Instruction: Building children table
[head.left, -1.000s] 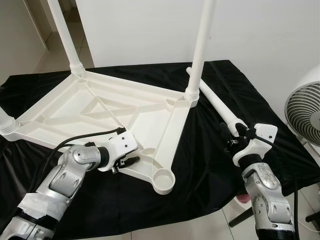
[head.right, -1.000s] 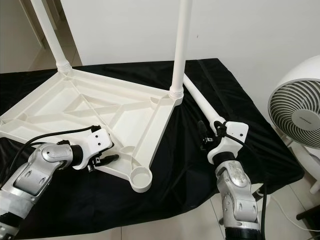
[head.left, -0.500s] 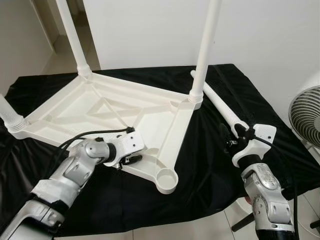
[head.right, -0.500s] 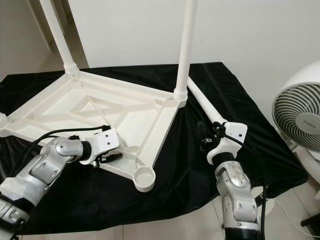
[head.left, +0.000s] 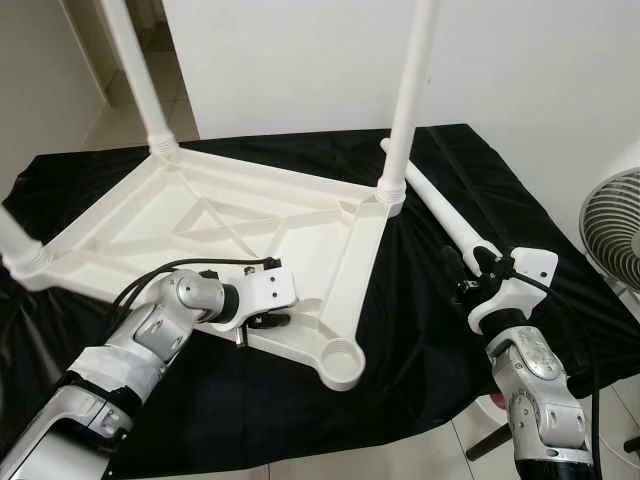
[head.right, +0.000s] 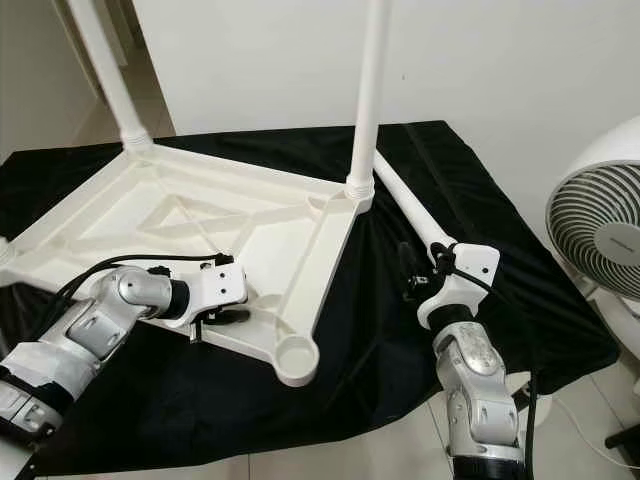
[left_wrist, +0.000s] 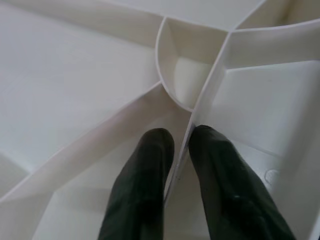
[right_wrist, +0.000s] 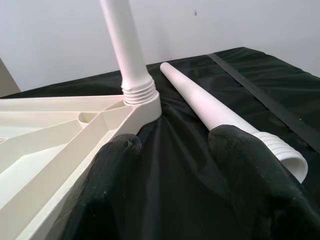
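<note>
A white plastic table top (head.left: 200, 215) lies upside down on a black cloth (head.left: 420, 330). Three white legs stand screwed into its corners, one at the back right (head.left: 410, 90). The front corner socket (head.left: 340, 362) has no leg in it. A loose white leg (head.left: 440, 210) lies on the cloth to the right, threaded end toward me. My left gripper (head.left: 262, 322) is shut on a thin rib (left_wrist: 200, 107) near the table top's front edge. My right gripper (head.left: 462, 278) is open, just short of the loose leg's threaded end (right_wrist: 280, 150).
A white fan (head.right: 600, 230) stands on the floor at the right, past the cloth's edge. A white wall (head.left: 300, 60) rises behind the work surface. Tiled floor (head.left: 110, 125) shows at the back left and below the front edge.
The view has shifted slightly. My left gripper stays on the rib while its arm has stretched a little to the right. The right gripper and loose leg have kept their places.
</note>
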